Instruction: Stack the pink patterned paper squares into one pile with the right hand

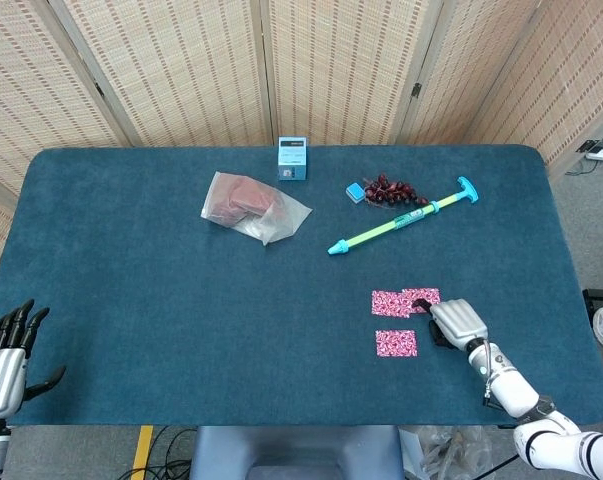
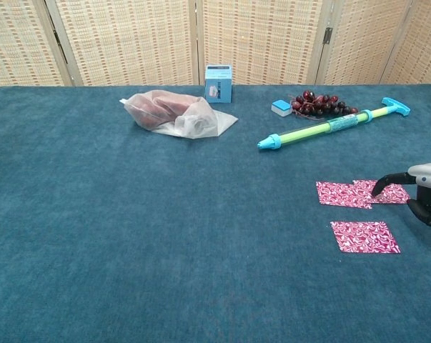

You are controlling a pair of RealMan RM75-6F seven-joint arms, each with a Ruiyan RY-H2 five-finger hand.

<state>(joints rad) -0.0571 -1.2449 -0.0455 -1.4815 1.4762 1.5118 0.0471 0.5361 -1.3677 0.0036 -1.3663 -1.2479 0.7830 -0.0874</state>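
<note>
Left hand: the black-and-silver left hand (image 1: 5, 352) sits off the near-left table corner, fingers spread upward and apart, holding nothing.
Table: the dark teal, felt-covered rectangular table (image 1: 131, 300) shows wide bare cloth across its left and centre.
Bag: the crumpled translucent plastic bag with reddish contents (image 1: 251, 205) lies left of centre toward the far edge.
Box: the small light-blue upright cardboard box (image 1: 292, 159) stands just beyond the bag, near the far edge.
Grapes: the cluster of dark red grapes (image 1: 392, 190) touches a small blue-and-white block (image 1: 355, 192) on its left side.
Pump: the long green-and-cyan plastic syringe-shaped pump (image 1: 405, 216) lies diagonally, its T-handle toward the far right.
Paper squares: three pink patterned paper squares; the far-left pink square (image 2: 342, 194) and the far-right pink square (image 2: 387, 191) overlap at their edges, while the near pink square (image 2: 364, 236) lies apart, flat, closer to the front edge.
Right hand: the silver right hand (image 1: 455, 321) rests low at the right, one dark fingertip (image 2: 377, 189) extended onto the far-right pink square, remaining fingers curled under; it grips nothing.
Clearance: open cloth lies between the squares and the pump, and to the right edge.
</note>
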